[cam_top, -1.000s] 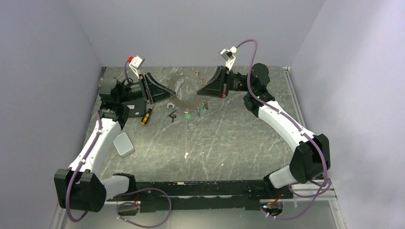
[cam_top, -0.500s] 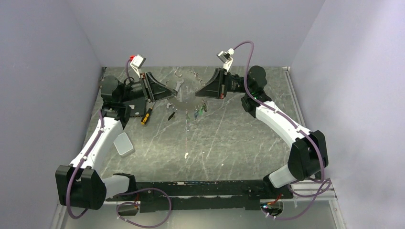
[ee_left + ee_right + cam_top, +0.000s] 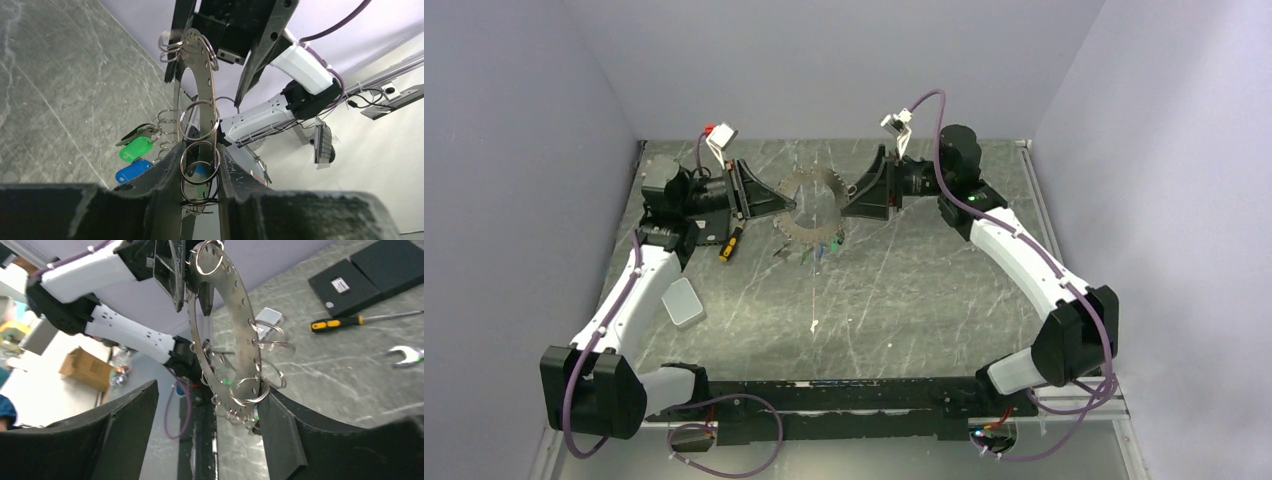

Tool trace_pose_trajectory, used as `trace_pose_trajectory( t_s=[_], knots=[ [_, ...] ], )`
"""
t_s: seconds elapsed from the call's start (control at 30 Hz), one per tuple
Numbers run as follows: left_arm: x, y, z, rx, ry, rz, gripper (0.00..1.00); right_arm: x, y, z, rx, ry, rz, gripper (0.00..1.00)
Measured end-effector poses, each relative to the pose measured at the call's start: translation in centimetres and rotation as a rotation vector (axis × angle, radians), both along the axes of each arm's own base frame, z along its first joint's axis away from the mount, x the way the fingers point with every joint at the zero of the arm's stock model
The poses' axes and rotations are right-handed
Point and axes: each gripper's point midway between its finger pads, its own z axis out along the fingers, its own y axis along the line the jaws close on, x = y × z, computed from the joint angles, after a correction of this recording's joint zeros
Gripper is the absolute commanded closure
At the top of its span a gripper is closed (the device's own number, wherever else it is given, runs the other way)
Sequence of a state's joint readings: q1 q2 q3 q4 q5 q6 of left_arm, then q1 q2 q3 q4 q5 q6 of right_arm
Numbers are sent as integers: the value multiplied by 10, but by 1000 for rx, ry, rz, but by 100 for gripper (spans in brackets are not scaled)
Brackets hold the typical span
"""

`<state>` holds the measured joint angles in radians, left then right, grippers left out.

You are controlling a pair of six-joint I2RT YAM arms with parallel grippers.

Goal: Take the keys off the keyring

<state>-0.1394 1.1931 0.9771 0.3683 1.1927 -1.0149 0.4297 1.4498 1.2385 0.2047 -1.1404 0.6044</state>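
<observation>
White left arm (image 3: 629, 295) raised, jaws clamping keyring (image 3: 204, 75)

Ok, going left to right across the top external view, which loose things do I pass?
Grey box → yellow-handled screwdriver → keyring. The keys hang under the keyring, so they have no separate place.

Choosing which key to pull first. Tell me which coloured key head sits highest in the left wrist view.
The green key, hanging directly above the blue key, left of the keyring.
</observation>
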Motion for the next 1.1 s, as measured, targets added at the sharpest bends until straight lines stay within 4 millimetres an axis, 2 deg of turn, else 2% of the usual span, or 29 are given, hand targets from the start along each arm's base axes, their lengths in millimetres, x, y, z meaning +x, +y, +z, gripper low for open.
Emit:
trace_pose_trajectory(
  t_s=[0.13,0.3,0.43,0.53,0.7,0.83,1.1],
  knots=[
    [0,0,-5,14,23,-6,100,2,-11,0,-74,-97,-33,13],
    [3,-1,-14,26,66,-11,100,6,-27,4,-176,-258,-99,12],
    [9,-1,-23,31,104,-13,100,-5,-32,4,-208,-343,-91,11],
    [12,-2,-28,33,127,-13,100,-22,-21,2,-227,-403,-47,13],
    [13,-3,-30,32,142,-18,100,-51,15,0,-268,-523,49,15],
    [10,-5,-29,32,143,-36,100,-48,33,-9,-331,-618,56,15],
    [6,-7,-27,28,133,-61,100,-42,66,-43,-458,-733,85,18]
  ],
)
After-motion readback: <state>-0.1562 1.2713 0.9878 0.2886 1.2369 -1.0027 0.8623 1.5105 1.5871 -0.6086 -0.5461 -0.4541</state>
